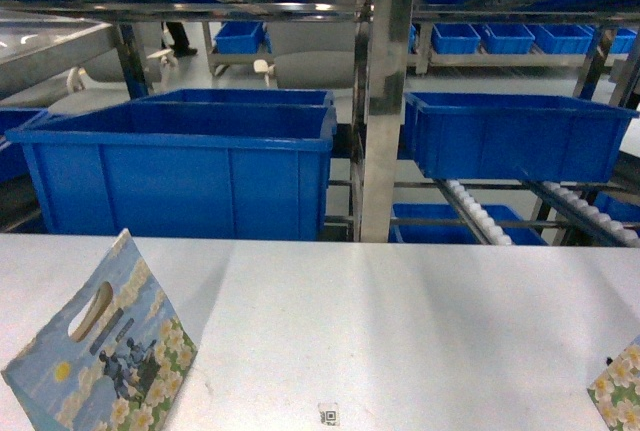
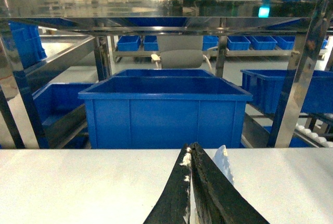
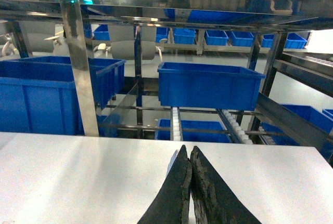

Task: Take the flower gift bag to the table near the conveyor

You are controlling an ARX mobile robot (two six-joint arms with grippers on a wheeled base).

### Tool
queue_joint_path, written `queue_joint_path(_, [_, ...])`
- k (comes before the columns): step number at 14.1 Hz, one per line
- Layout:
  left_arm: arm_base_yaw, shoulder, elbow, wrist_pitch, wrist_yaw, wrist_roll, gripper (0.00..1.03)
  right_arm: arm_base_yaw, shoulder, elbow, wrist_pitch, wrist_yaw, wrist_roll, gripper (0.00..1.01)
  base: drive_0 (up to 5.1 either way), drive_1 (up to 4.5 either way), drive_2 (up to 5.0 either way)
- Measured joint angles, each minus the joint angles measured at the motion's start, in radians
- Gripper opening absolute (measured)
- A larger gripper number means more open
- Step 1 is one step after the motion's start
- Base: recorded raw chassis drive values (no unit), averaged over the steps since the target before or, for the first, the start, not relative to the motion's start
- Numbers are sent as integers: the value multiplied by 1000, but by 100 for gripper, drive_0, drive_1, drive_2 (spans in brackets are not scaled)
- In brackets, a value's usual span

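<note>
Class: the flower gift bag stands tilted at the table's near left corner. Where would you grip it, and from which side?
Grip the flower gift bag at its top edge beside the handle cut-out, coming from above. The bag is thin and leans, so its upper rim is the likeliest part to fit between fingers.

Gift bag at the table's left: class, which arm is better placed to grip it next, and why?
Left, probably. The bag stands on that arm's side, and its shut claw already has the bag's edge beside it; the right claw faces bare table.

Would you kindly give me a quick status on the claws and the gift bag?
Both claws shut, left claw, right claw, holding nothing. Gift bag standing on the table, front left. Second flowered bag at right edge. Nothing in the way.
</note>
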Motion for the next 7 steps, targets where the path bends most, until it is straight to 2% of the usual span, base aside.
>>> queue_joint_path(7, [0,0,0,-10,0,-2,3,0,0,0,2,0,0,2,0,0,0])
